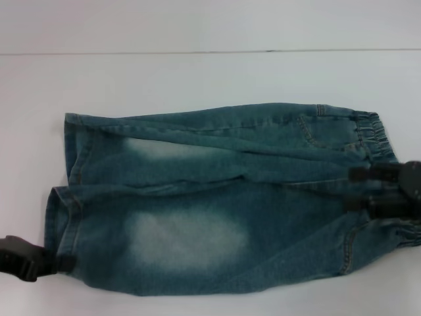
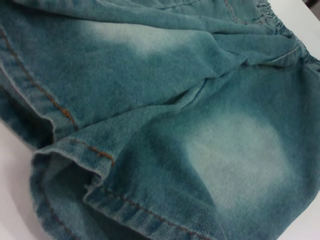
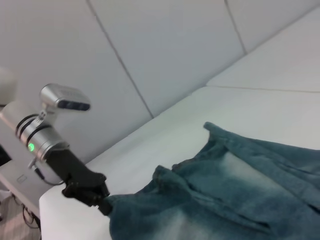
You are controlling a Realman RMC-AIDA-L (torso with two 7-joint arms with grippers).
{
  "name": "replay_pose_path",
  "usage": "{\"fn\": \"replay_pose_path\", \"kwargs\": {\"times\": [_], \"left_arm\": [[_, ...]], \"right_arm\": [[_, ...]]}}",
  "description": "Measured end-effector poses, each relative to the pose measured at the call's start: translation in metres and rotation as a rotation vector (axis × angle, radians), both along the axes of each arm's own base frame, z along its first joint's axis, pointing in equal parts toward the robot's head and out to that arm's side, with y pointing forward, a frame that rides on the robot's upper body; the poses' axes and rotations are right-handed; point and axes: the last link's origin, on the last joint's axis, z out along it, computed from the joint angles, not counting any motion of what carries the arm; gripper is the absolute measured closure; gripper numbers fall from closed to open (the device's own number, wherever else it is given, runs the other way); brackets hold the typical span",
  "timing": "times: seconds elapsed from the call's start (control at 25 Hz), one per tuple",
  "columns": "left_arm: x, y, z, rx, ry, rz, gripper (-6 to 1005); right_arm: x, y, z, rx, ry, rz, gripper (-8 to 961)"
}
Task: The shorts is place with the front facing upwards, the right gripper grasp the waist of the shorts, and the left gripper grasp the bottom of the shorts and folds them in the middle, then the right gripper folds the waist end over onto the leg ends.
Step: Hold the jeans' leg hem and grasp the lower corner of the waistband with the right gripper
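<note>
The denim shorts [image 1: 223, 197] are lying flat on the white table [image 1: 197, 79], waistband toward the robot's right, leg hems toward its left. The right gripper [image 1: 362, 189] is open above the elastic waistband [image 1: 371, 128]. The left gripper [image 1: 62, 263] is pinching the near leg's hem corner [image 3: 117, 202], jaws closed on fabric.

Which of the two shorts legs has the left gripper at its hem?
The near leg, the one with the larger faded patch. The left gripper meets its hem corner at the table's front; the far leg has no gripper at its hem.
</note>
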Motion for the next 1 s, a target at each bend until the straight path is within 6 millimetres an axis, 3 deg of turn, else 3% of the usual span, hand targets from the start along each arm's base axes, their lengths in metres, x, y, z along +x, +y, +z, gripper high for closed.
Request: {"fn": "replay_pose_path", "kwargs": {"times": [0.48,1.0], "left_arm": [[0.01,0.016,0.005,0.06,-0.063,0.017,999],[0.017,0.033,0.013,0.119,-0.101,0.004,1000]], "right_arm": [[-0.015,0.026,0.036,-0.016,-0.078,-0.105,26],[-0.023,0.045,0.042,-0.172,-0.466,-0.102,26]]}}
